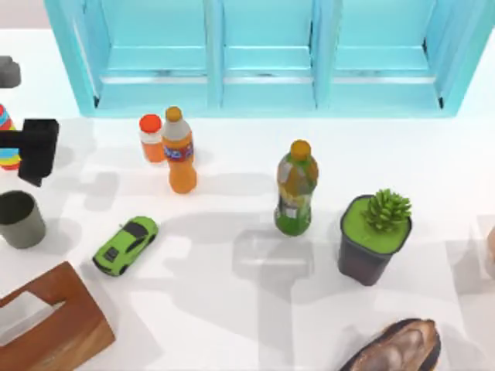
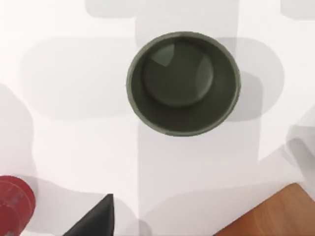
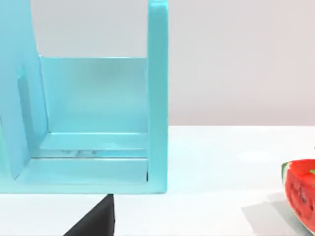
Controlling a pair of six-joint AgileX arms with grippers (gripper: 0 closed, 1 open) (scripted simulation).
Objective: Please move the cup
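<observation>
The cup (image 1: 19,219) is a small grey-green cylinder with no handle, standing upright near the table's left edge. The left wrist view looks straight down into the cup's (image 2: 183,82) dark inside. My left gripper (image 1: 35,158) hangs over the table just behind the cup and apart from it. A dark part of my right gripper (image 3: 96,219) shows in the right wrist view, facing the teal cabinet's end.
A teal cabinet (image 1: 263,54) spans the back. Two orange bottles (image 1: 179,151), a green bottle (image 1: 295,189) and a plant pot (image 1: 375,236) stand mid-table. A green toy car (image 1: 125,245) and a wooden box (image 1: 46,328) lie near the cup. A rainbow-striped object (image 1: 8,143) sits behind it.
</observation>
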